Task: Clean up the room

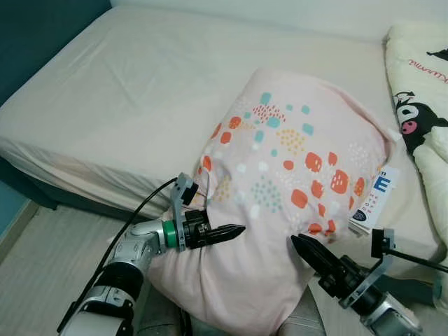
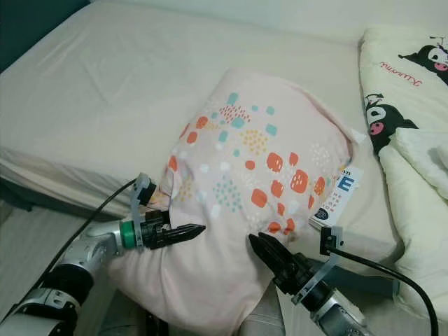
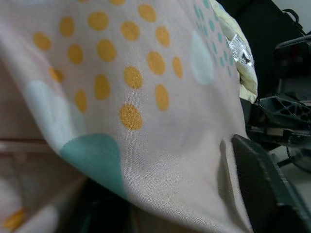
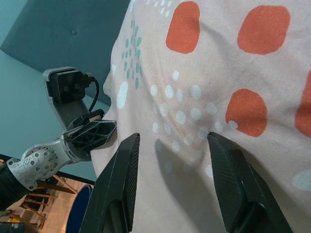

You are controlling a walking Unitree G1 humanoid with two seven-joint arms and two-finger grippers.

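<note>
Both grippers flank the pink spotted fabric pillow (image 1: 280,189) overhanging the beige bed (image 1: 105,105): left gripper (image 1: 234,229) fingers apart with fabric between them, right gripper (image 1: 302,246) fingers spread, seemingly to brace it.

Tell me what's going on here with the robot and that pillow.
The robot is handling a large pale pink pillow with orange and teal spots, which lies over the near edge of a bed with a cream sheet. Its left end effector is pressed against the pillow's left side, fingers apart with fabric between them. Its right end effector sits at the pillow's lower right with its fingers spread against the fabric. A small white card with a blue letter E lies beside the pillow.
</note>
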